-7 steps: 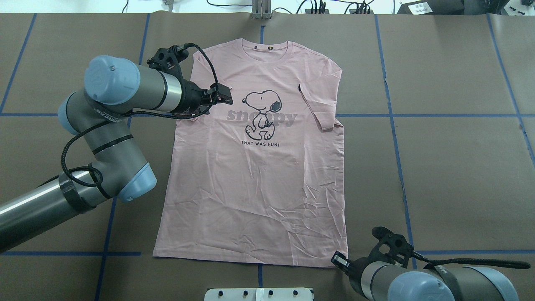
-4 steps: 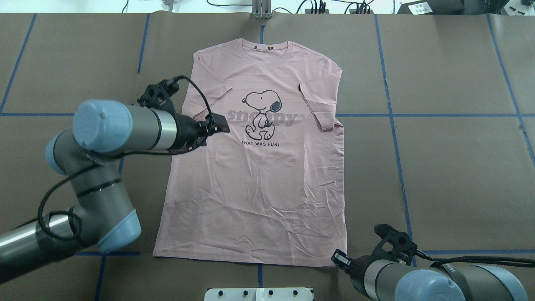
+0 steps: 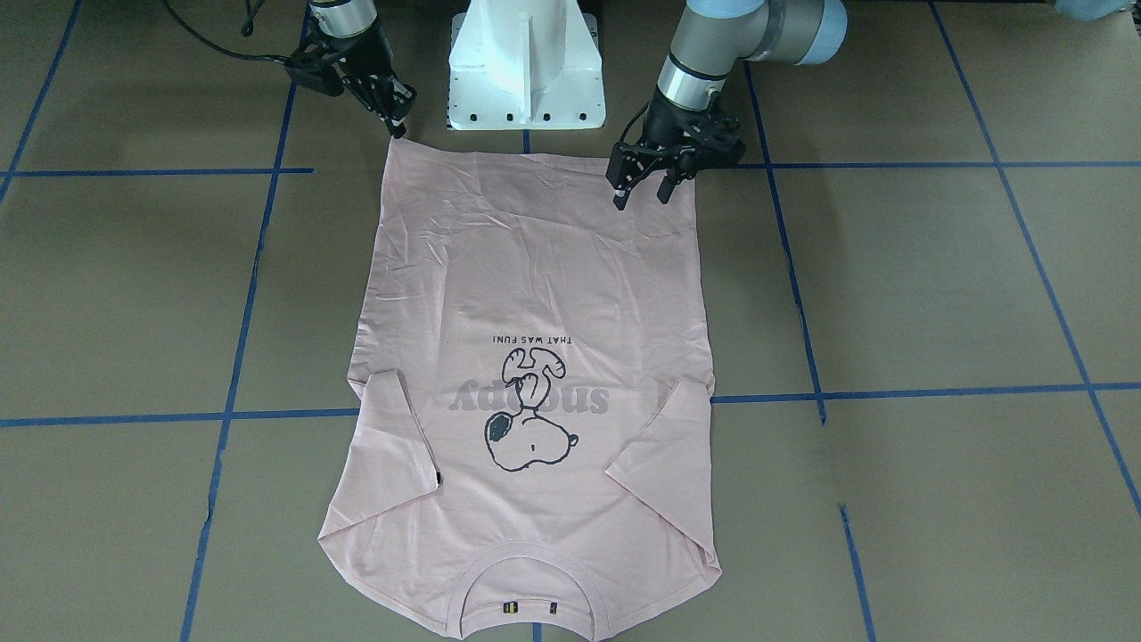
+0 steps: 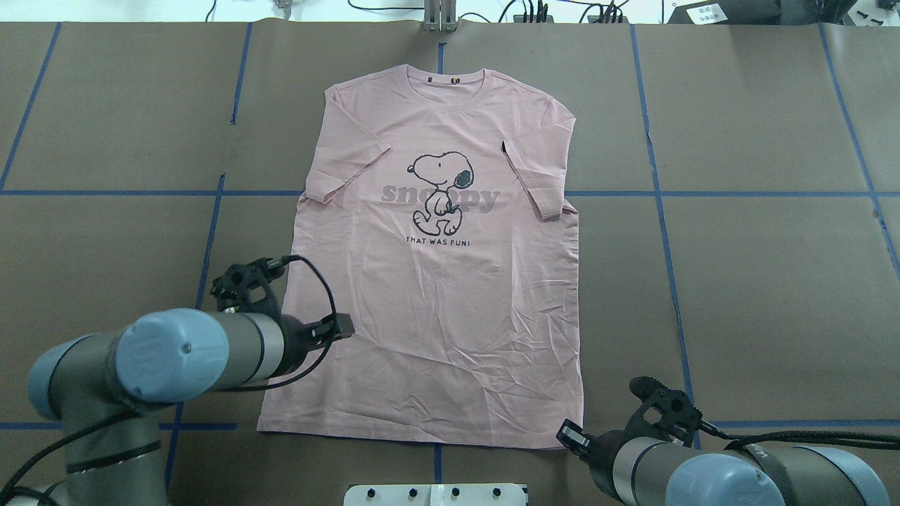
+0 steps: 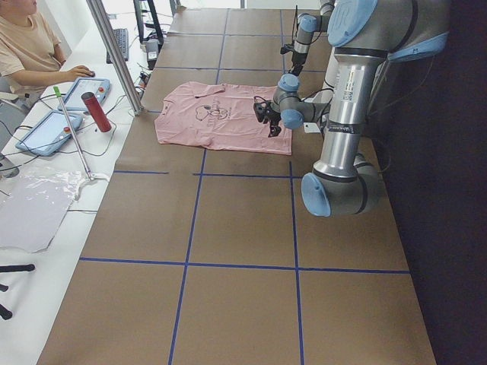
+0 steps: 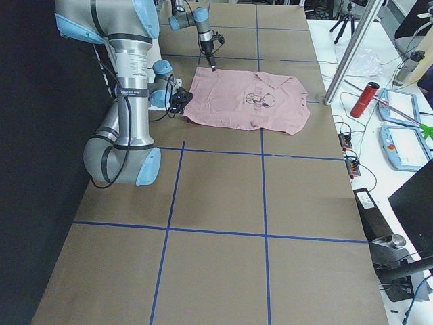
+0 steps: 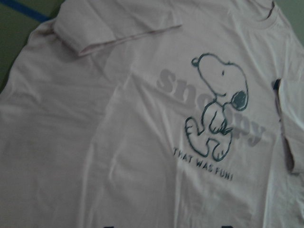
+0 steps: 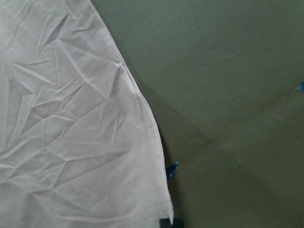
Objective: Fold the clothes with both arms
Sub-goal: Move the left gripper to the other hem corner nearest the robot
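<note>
T-shirt (image 4: 436,316) flat, sleeves (image 4: 348,165) folded in, body folds still to do; left gripper (image 3: 640,187) fingers apart over hem corner, empty; right gripper (image 3: 395,120) at other corner, shut.

Brown paper covers the table (image 4: 738,281), and blue tape lines (image 4: 703,193) cross it in a grid. A pink T-shirt (image 4: 436,316) lies flat on it, print up, sleeves folded in. Its hem lies just beside the white base (image 3: 526,62), its collar far from the base.
</note>
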Motion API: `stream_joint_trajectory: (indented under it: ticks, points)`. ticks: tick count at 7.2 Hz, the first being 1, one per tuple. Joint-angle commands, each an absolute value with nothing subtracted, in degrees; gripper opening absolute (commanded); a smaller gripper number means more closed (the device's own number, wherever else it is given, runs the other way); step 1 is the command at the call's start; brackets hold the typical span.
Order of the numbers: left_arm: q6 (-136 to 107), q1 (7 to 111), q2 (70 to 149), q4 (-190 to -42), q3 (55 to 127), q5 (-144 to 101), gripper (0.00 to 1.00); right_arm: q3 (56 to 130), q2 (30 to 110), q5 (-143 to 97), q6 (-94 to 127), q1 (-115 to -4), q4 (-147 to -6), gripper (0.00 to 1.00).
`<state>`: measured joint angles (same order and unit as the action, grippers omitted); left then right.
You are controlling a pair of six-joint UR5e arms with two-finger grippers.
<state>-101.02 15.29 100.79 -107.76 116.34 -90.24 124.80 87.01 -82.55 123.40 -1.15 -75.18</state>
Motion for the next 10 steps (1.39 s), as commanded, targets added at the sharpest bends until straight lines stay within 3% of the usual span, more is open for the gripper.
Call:
stream_joint_trajectory:
  ticks: [1,6,10]
  points:
    - [-104.58,11.88,94.68,-107.66,117.68,-89.91,0.8,124.8,87.01,-82.62,123.4,-1.14,-75.23,0.0]
    - [-108.02,9.49,93.25,-108.54,117.86,-90.0,0.74,124.8,86.92,-82.79,123.4,-1.05,-75.15,0.0]
    - [-107.93,8.88,93.34,-108.54,117.6,-90.09,0.61,124.8,86.92,-82.79,123.4,-1.05,-75.15,0.0]
